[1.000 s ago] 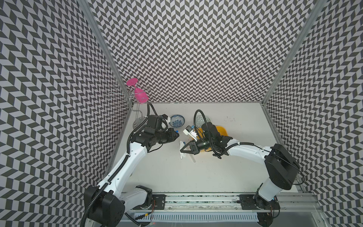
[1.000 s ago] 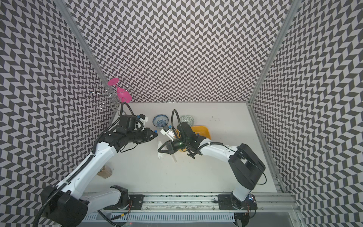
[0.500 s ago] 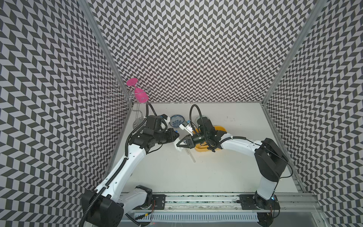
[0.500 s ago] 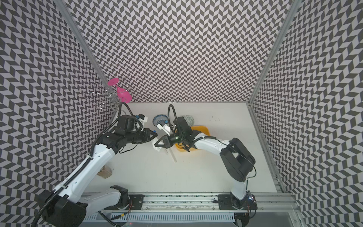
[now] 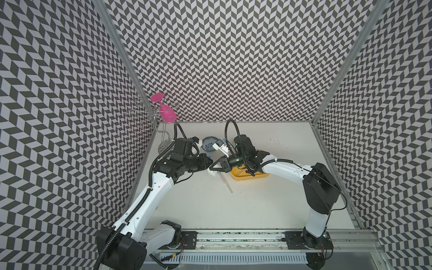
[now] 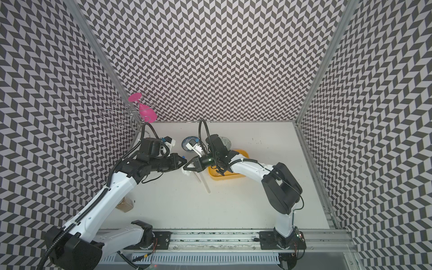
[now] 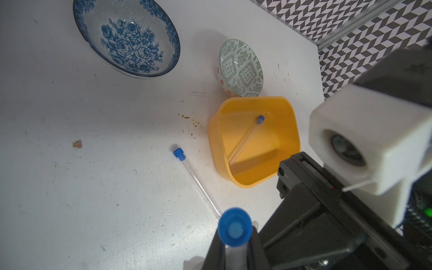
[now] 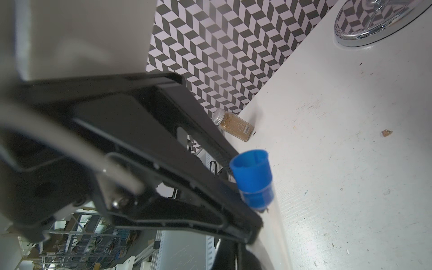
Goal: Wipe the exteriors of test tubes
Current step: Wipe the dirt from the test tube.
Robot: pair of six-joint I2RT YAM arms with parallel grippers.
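Wiping step, by the look of it, at the middle of the bench [image 5: 257,205], seen from above and from both wrists. The left tool [image 5: 210,161] is pinching the held test tube [image 7: 235,230] just below its blue cap, which stands up between the two black fingers in the left wrist view. The right tool [image 5: 211,168] is pressed together and meets the left one tip to tip. A white tissue [image 5: 211,173] bunches right under it, apparently nipped in its jaws; whether the tissue wraps the glass is hidden. A second test tube [image 7: 196,184] lies flat on the bench just beside a yellow tray [image 7: 257,99], and a third test tube [image 7: 245,140] leans inside that tray. To do this well, the left grip should probably be firm near the cap while the tissue slides along the whole clear length with light pressure, since so thin a tube could slip or snap under a sideways push. The arms are crowded, so short, straight strokes seem safest.
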